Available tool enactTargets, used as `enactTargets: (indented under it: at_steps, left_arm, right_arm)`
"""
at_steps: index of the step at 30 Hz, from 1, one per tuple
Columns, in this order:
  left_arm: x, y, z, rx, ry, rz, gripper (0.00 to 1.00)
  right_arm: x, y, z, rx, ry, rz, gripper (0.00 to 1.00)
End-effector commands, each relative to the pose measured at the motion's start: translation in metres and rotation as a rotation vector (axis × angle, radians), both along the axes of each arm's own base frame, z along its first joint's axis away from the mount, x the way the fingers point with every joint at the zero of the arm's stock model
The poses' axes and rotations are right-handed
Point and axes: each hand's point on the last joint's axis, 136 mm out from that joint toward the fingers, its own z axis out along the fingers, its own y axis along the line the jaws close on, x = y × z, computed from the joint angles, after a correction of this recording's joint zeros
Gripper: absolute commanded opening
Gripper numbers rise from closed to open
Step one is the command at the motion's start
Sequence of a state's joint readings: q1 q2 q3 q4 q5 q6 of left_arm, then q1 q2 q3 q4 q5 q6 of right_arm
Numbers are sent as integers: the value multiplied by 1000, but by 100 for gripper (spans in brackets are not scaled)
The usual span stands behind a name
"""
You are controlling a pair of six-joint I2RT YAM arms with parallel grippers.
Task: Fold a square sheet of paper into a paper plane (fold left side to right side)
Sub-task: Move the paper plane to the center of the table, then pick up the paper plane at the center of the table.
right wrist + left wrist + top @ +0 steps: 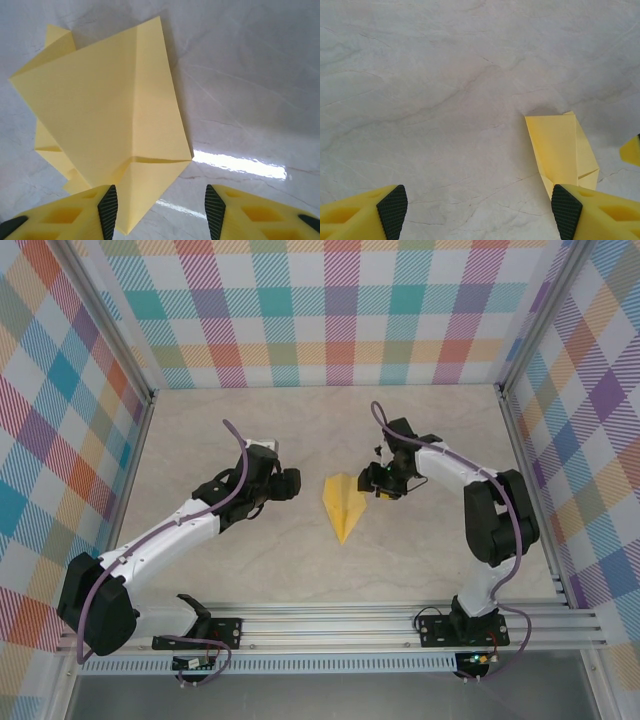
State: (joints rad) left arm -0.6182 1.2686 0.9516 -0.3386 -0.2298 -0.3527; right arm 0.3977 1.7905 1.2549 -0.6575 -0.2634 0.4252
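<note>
**Top external view.** Locate the paper (pixel 343 505) at frame centre on the table (pixel 250 580), between the two grippers. Its long axis runs from top to bottom of the frame, with the broad end up and the point down. The right gripper (pixel 378 481) sits just beside the paper's upper right edge; you cannot tell from here whether it touches. The left gripper (pixel 291 483) is near the left edge but apart from it. Treat the right arm as the nearer one. The jaw state of either gripper cannot be read in this view.

**Left wrist view.** The left gripper (pixel 479 212) has its pads at the lower left and lower right of the frame. Its jaws are spread wide and hold nothing. The paper (pixel 562 150) lies at frame right, just above the right-hand pad (pixel 566 210) and off the jaw centreline. Expect this arm to need a shift toward frame right before it can act on the paper.

**Right wrist view.** The right gripper (pixel 161 212) has its jaws apart, with nothing clamped. The paper (pixel 100 110) covers the upper left and centre of the frame. Its lower corner reaches down into the gap, just beside the left-hand pad (pixel 107 210).

**Paper condition.** The paper is plain yellow and folded into a kite-like form. One long crease runs up the frame, and a short cross fold sits near the lower corner. Under-layers show past the left edge, so the flaps probably do not lie fully flat. Expect the side-to-side fold to hinge on the long axis.
</note>
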Motion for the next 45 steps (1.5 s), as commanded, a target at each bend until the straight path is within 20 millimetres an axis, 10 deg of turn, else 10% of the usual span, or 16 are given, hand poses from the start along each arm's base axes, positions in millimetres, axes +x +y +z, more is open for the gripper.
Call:
enactTargets:
  at_steps: [1, 9, 20, 35, 45]
  left_arm:
    - [5, 3, -4, -8, -1, 34, 81]
    - [5, 3, -8, -7, 9, 40, 88]
    - [4, 3, -12, -2, 20, 40, 89]
    - [4, 3, -12, 0, 22, 40, 89]
    - [4, 5, -10, 0, 15, 43, 89]
  right_arm:
    - [-21, 9, 13, -77, -15, 79, 56]
    - [-53, 55, -12, -109, 30, 170, 68]
    - [-47, 77, -26, -149, 32, 238, 69]
    - [-43, 69, -36, -216, 35, 229, 34]
    - [-49, 67, -55, -266, 81, 233, 29]
